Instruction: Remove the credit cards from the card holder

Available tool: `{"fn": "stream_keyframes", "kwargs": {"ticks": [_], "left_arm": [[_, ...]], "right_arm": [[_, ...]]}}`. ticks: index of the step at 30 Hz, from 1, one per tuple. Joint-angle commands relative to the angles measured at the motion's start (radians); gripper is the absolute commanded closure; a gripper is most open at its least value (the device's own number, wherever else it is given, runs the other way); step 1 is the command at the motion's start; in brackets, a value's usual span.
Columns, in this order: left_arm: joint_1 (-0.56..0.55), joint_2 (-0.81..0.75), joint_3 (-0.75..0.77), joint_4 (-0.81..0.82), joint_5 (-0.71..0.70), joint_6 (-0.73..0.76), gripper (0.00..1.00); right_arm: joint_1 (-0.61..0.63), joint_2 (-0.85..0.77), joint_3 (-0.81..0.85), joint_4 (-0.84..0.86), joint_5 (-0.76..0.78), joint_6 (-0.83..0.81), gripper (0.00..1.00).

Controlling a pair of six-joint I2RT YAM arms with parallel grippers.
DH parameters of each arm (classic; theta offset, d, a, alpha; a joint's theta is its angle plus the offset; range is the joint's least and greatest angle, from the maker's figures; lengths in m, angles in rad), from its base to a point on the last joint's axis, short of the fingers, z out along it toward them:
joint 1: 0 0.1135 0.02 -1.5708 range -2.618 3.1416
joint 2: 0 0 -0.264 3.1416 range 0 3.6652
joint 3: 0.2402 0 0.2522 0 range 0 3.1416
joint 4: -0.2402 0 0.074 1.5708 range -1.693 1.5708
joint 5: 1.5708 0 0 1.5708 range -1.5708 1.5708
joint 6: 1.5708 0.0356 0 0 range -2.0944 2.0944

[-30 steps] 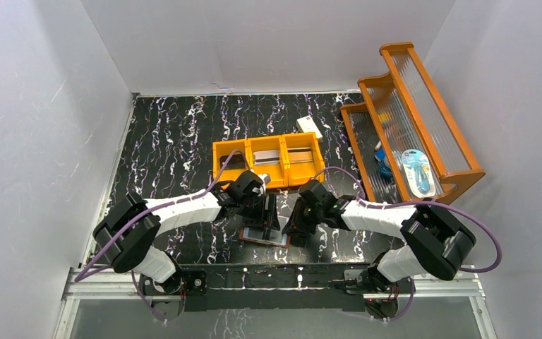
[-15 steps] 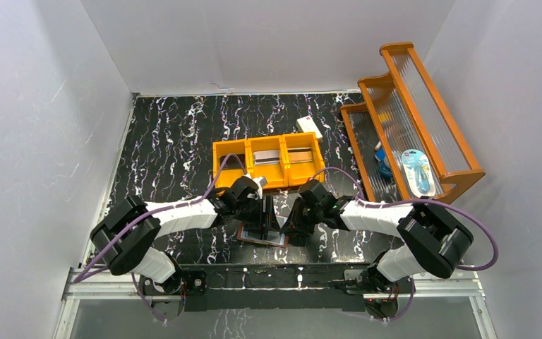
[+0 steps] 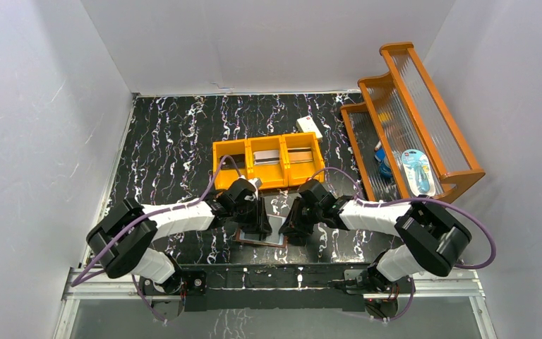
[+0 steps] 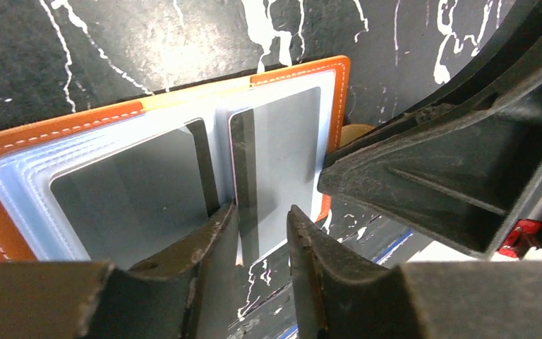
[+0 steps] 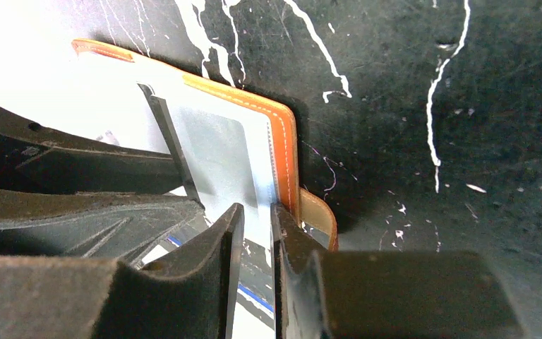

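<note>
— Now, left hand (image 4: 261, 219)?
— Lately narrowed around upright credit card (image 4: 243, 169); grip uncertain. Extraction seems imminent.
— And the card holder (image 4: 14, 169)?
— Open on desk (image 3: 176, 134), robot's side of orange tray (image 3: 217, 162); right hand (image 5: 254, 215) part open at its edge.

We can read no text, label, brand or number in any view. The blister pack (image 3: 418, 171) in the wooden rack (image 3: 398, 49) carries print too small for us to make out. The faces of the credit cards (image 4: 134, 191) in the card holder (image 4: 222, 141) show us no legible writing.
</note>
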State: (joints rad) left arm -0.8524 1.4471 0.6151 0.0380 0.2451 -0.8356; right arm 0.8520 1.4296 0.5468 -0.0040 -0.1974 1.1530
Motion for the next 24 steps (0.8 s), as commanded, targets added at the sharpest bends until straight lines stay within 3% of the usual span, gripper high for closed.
{"fn": "stream_keyframes", "kwargs": {"ticks": [1,9,17,24], "left_arm": [[-0.002,-0.065,-0.015,-0.079,-0.028,0.002,0.73],[0.0,-0.087,0.007,-0.124,-0.038,0.019,1.0],[0.0,-0.114,0.003,-0.134,-0.059,0.004,1.0],[0.001,-0.137,-0.018,-0.129,-0.064,-0.002,1.0]], "right_arm": [[0.009,0.068,-0.04,-0.105,0.095,-0.034,0.7],[0.007,0.092,0.009,-0.136,0.087,-0.058,0.7],[0.004,0.08,0.101,-0.266,0.136,-0.11,0.7],[0.004,-0.053,0.169,-0.294,0.115,-0.143,0.68]]}}
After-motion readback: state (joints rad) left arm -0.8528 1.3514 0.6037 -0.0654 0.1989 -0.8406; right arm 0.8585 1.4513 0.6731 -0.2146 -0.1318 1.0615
